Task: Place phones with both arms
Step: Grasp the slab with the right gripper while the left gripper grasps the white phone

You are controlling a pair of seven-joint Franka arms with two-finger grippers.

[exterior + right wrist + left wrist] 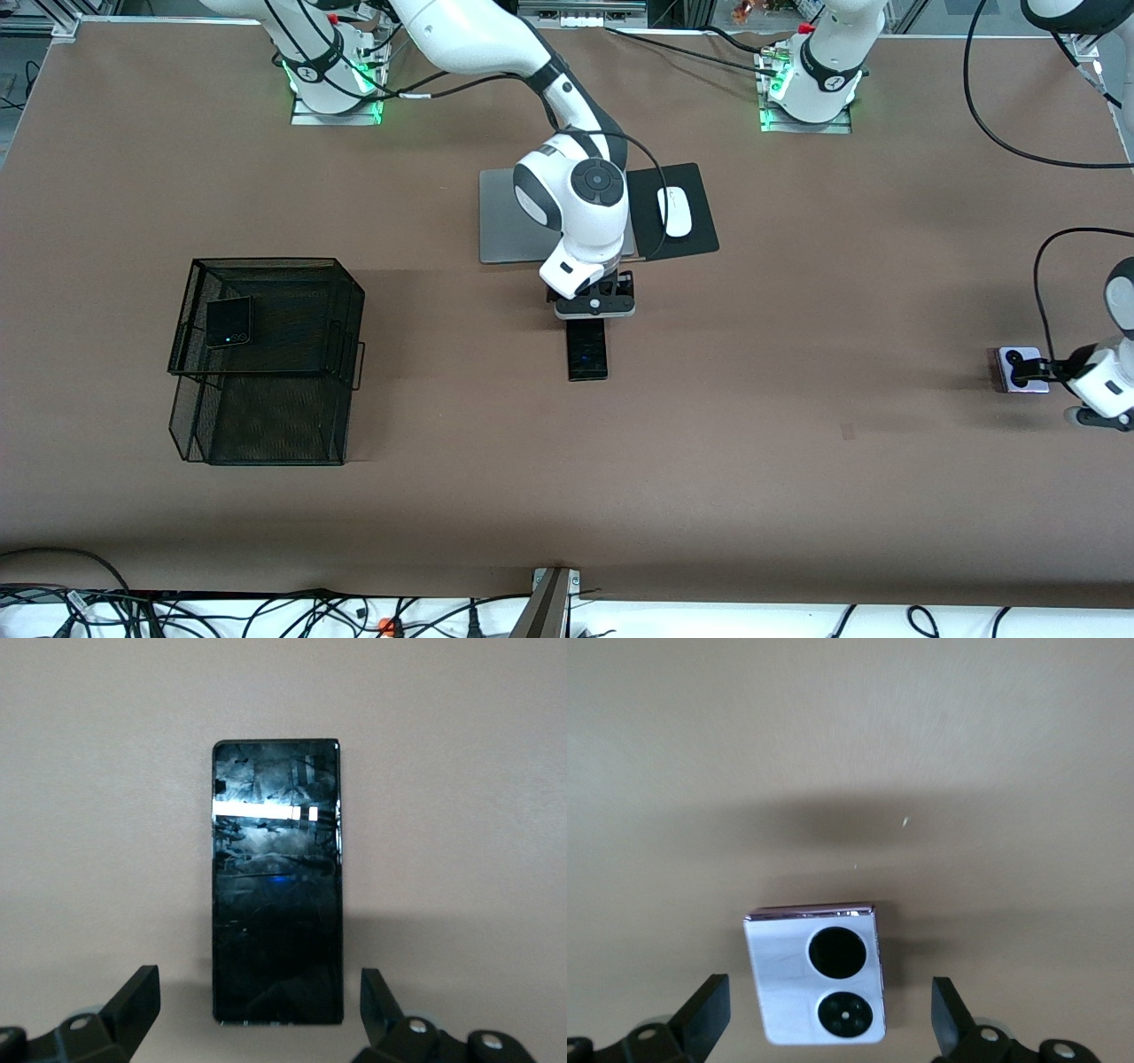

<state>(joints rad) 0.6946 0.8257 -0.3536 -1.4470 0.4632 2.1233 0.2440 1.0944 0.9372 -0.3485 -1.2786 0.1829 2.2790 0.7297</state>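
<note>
Mid-table, the right gripper [257,1010] hangs wide open over the long slim black glass slab phone [587,348] (stiff, slippery, breakable); its long edges look the safest hold. At the left arm's end, the left gripper [831,1019], equally wide, straddles the squarish lilac-white flip phone [815,981]. The small black flip phone [229,322] lies in the black wire-mesh basket [266,425].

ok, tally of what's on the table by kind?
Phones: 3 (black flip phone on the mesh tray's upper tier, black slab phone, lilac-white flip phone)
Mesh tray: 1
Laptop: 1
Mouse: 1
Mouse pad: 1
Total: 7
</note>
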